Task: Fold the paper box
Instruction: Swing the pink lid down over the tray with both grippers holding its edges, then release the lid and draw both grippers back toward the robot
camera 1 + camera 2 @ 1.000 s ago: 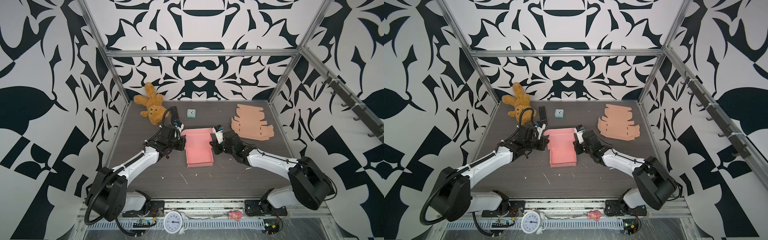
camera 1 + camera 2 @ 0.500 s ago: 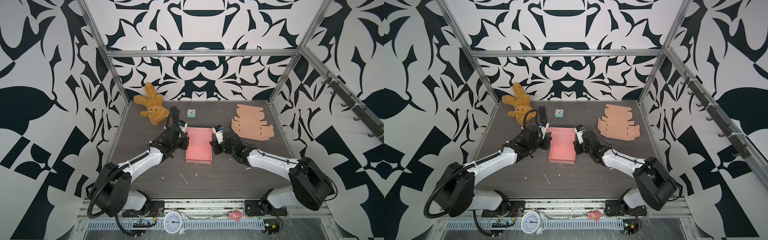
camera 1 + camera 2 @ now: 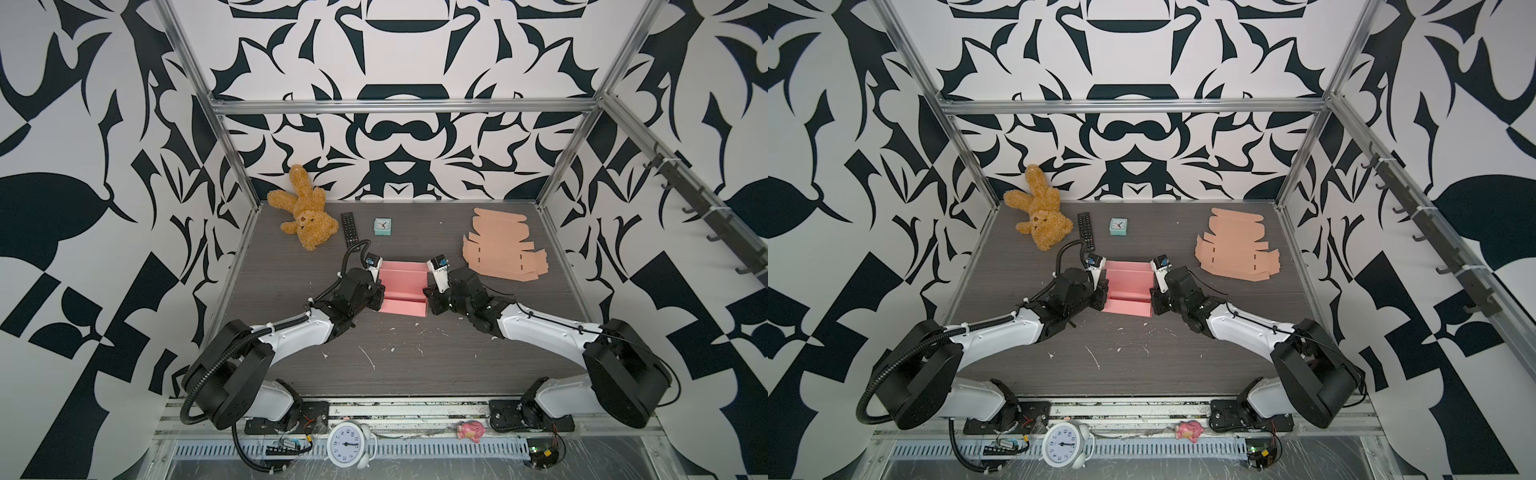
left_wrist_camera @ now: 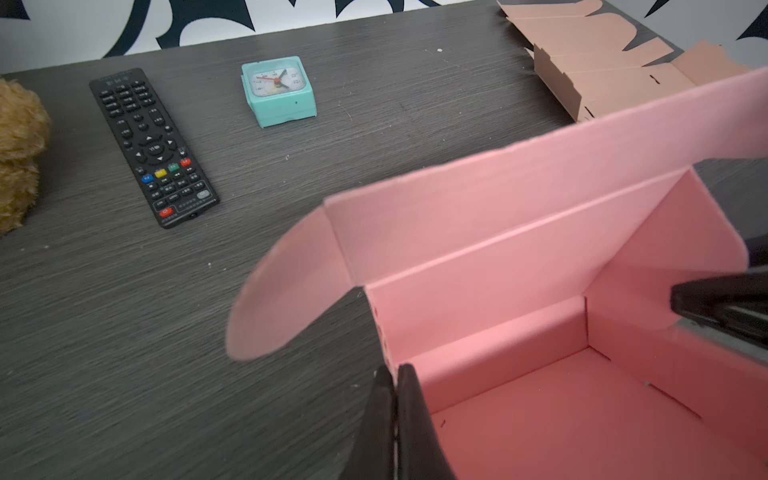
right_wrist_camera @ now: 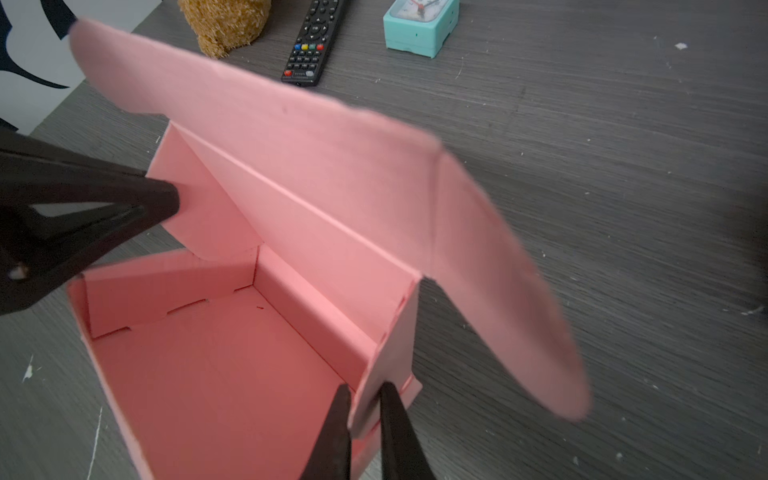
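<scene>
Paper box, pink, sits at mid-table between the two arms, base flat on the surface and open side up. Its lid panel stands raised along the far edge, and a rounded ear flap hangs loose off each end of it.

Left gripper: jaws closed, pinching the box's left side close to the far corner. Right gripper: jaws closed onto the right wall, one finger inside the box and one outside, also toward the far corner. Both side walls stand upright; the near wall is low and unobstructed.

Clearances: beyond the lid, a strip of bare table separates the box from the remote and the small teal clock. The teddy bear lies far left against the back wall, well apart. The stack of flat cardboard blanks lies far right, near the right arm's wrist but not touching. The near half of the table carries only small white scraps.
</scene>
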{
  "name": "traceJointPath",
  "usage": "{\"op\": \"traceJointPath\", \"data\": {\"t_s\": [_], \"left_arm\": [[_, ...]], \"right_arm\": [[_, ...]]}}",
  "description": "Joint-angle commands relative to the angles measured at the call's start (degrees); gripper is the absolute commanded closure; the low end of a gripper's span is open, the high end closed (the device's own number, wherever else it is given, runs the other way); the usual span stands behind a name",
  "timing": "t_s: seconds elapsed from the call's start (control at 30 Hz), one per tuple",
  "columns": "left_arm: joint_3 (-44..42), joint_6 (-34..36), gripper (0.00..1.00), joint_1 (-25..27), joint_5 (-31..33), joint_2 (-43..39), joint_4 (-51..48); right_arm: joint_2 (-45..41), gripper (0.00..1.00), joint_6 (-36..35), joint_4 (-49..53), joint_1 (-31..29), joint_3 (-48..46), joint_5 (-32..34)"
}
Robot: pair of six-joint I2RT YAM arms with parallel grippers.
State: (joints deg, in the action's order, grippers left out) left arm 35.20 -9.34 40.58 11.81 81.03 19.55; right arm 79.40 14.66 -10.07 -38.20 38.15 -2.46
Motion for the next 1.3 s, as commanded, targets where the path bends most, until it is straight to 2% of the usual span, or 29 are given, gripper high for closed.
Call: {"op": "traceJointPath", "data": {"t_s": [0.0,0.63,0.9,1.27], "left_arm": [[-1.45,1.43,0.94,1.99,1.6,0.73,2.62],[-8.06,1.91,0.94,11.38,14.63,1.58,13.09],[-9.27,2.41,0.94,13.68,17.4,3.51,16.22],[-12.17,2.7,0.95,17.21,21.15,6.04,22.03]], "right_arm": [[-2.56,0.85,-0.48,-2.66,-1.06,0.31,-0.36],[-5.42,0.82,-0.8,-0.17,-2.15,-2.89,1.6],[-6.25,0.75,-0.84,0.54,-2.15,-4.29,3.11],[-8.05,0.74,0.81,-0.8,-2.15,-7.53,4.27]]}}
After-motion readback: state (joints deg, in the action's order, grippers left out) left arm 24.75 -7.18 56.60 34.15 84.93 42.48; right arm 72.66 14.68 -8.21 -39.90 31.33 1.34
